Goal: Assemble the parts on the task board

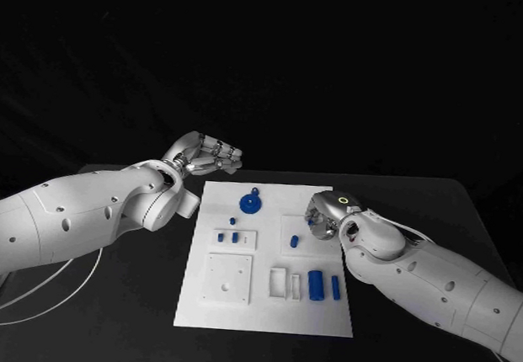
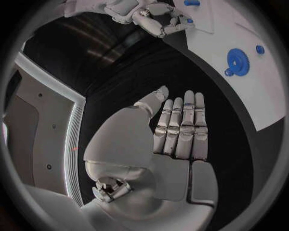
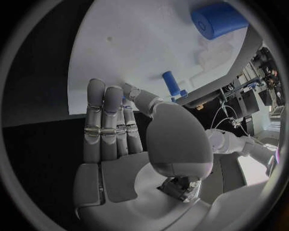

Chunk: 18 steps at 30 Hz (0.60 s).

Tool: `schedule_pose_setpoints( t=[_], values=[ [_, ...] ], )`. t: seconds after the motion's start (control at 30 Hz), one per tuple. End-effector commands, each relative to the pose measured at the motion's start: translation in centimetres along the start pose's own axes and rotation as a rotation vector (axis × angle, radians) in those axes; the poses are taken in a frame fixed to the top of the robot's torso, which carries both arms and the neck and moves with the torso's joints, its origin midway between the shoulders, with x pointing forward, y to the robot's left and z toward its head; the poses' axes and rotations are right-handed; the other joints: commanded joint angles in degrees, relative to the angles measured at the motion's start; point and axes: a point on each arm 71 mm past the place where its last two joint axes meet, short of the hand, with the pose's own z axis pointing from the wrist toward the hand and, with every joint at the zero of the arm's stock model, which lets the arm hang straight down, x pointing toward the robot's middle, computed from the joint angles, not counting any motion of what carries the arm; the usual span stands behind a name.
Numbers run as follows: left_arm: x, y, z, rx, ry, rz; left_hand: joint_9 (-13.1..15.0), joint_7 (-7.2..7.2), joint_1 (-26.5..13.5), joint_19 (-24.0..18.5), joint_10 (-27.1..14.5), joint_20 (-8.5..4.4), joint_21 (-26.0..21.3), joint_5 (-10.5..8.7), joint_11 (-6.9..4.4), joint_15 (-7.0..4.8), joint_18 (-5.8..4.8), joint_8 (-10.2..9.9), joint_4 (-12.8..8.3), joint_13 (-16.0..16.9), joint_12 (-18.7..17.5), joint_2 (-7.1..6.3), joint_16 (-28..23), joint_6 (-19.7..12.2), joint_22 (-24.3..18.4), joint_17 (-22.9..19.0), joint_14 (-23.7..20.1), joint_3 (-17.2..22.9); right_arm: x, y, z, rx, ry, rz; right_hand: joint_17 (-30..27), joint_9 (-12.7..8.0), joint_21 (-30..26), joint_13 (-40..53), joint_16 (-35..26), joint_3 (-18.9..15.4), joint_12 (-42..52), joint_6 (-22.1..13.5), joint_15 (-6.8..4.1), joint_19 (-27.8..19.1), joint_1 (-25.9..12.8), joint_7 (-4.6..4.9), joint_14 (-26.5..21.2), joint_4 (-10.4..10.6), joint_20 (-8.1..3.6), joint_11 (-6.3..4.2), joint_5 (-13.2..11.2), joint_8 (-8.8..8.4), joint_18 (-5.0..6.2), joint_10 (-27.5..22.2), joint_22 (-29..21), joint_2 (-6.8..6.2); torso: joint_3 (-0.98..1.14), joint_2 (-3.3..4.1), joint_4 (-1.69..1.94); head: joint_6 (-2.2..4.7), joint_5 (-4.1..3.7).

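The task board (image 1: 267,266), a white plate, is seen lying in the middle of the black table (image 1: 454,213), long side running away from the robot.

At the board's far end a blue gear-shaped part (image 1: 249,202) is seen lying flat; the same part is picked up in the left wrist view (image 2: 238,61). Two small blue pegs (image 1: 228,237) are noted in a raised white block left of centre. A blue cylinder (image 1: 316,284) is seen at the right side of the board's near half, with a thinner blue pin (image 1: 335,287) just beside it, both beside white slotted holders (image 1: 285,282). A white square plate (image 1: 228,278) with small holes is seen at the near left.

The left hand (image 1: 210,154) is held over the black table, off the board's far left corner; in its wrist view (image 2: 180,130) the fingers are seen straight and side by side, nothing in them.

The right hand (image 1: 322,221) is held over the board's right edge, near mid-length. In its wrist view (image 3: 114,125) the fingers are seen extended over the white surface and a small blue peg is held between fingertips and thumb; a blue cylinder (image 3: 218,20) and a blue pin (image 3: 171,83) lie beyond it.

No legible writing, brand or label is made out on the board, parts or arms.
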Motion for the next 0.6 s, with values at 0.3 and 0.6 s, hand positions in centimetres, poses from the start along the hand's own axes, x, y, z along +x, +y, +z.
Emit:
schedule_pose_setpoints(
  t=[0.3, 0.6],
  values=[
    [-0.04, -0.16, 0.17, 0.016, -0.007, 0.000, -0.04, 0.10, -0.13, 0.46, -0.41, 0.22, 0.23, -0.97, 0.01, -0.07, 0.23, 0.25, 0.39, 0.01, -0.18, 0.53, -0.19, 0.03, -0.51, 0.10, -0.26, -0.68, 0.48, 0.30, -0.03, 0.008, -0.005, -0.028, -0.26, 0.03, -0.32, 0.14, 1.14, 0.15, 0.40, 1.11, -0.66, 0.16, -0.82, -0.09, -0.08, -0.76, -0.26, -0.30, 1.03, 0.09, 0.27, 0.93, 2.44, 0.80, -0.01, -0.09, 0.06, 0.09, -0.20],
    [-0.21, 0.02, 0.36, 0.012, -0.013, 0.001, -0.05, 0.15, -0.29, 1.26, -0.62, 0.31, 0.20, -2.63, 0.08, -0.03, 0.12, 0.15, 1.28, 0.02, -0.17, 0.65, -0.18, -0.39, -3.98, 0.18, -0.21, -1.55, 0.17, -0.06, -0.28, 0.012, -0.021, 0.004, -0.53, 0.06, -1.14, 0.15, 1.74, 0.67, 0.40, 1.42, -0.71, 0.51, -0.98, -0.17, -0.22, -0.81, -0.32, -0.38, 0.51, 0.09, 0.25, 1.19, 3.90, 0.82, 0.06, -0.12, 0.03, 0.36, -0.33]
  ],
)
